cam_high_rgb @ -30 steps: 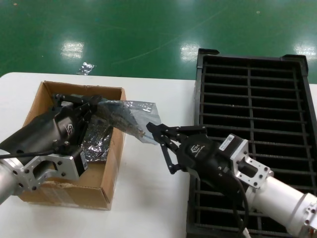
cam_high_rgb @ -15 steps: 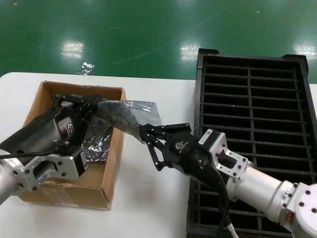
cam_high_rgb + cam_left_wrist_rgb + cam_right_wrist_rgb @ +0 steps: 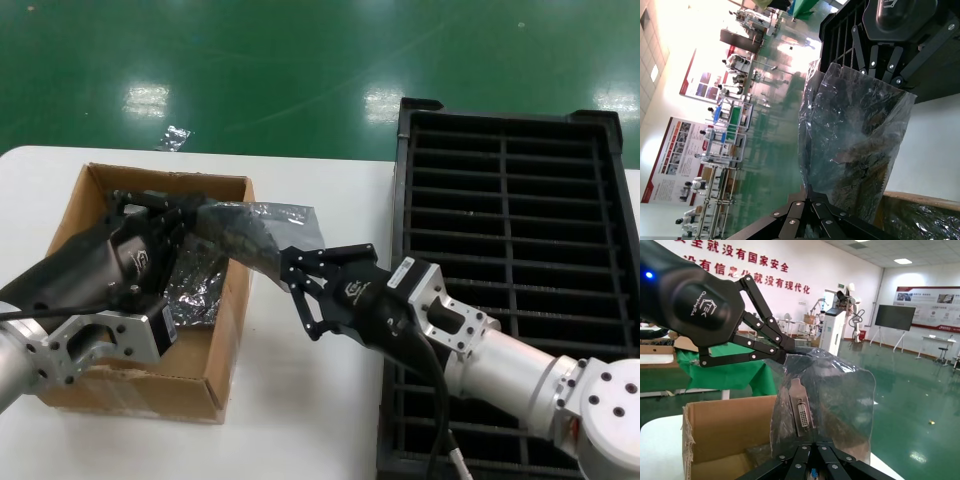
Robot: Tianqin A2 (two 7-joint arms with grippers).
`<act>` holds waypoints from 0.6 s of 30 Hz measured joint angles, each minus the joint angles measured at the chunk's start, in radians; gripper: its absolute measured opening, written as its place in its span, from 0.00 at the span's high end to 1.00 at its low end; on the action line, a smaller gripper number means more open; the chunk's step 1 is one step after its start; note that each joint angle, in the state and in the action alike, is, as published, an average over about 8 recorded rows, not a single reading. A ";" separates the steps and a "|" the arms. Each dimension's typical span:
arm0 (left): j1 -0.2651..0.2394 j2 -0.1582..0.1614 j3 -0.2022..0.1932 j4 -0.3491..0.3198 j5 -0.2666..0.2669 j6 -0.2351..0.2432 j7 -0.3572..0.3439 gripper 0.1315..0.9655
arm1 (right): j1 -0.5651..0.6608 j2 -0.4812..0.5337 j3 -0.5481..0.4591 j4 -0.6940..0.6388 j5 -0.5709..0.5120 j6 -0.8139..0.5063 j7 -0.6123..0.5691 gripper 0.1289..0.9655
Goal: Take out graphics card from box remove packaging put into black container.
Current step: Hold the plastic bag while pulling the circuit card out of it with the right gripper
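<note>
1. I see the left gripper (image 3: pixel 192 212) clamped on one end of the bag (image 3: pixel 250 232), above the box (image 3: pixel 225 340).
2. The right gripper (image 3: pixel 292 272) is shut, empty, at the bag's other end.
3. The card (image 3: pixel 802 412) sits inside the bag, held by the left gripper.
4. The black tray (image 3: pixel 600 200) lies right of the box.

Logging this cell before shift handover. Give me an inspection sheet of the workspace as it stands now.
Surface: white table.
Job's things: translucent grey-silver anti-static bag with bracketed card inside, held above brown cardboard box; black slotted tray holds no card.
Clutter: crumpled bag scrap on green floor.
Grippers: left end effector shut on one bag end; right end effector shut, empty, at the other.
Cables: black lead along right arm.
Surroundings: workshop, display boards.
</note>
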 joint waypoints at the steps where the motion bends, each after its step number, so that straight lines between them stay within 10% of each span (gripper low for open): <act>1: 0.000 0.000 0.000 0.000 0.000 0.000 0.000 0.99 | 0.000 -0.001 0.000 0.000 0.000 0.000 -0.004 1.00; 18: 0.000 0.000 0.000 0.000 0.000 0.000 0.000 0.99 | -0.009 -0.015 0.000 0.001 0.006 -0.010 -0.051 0.88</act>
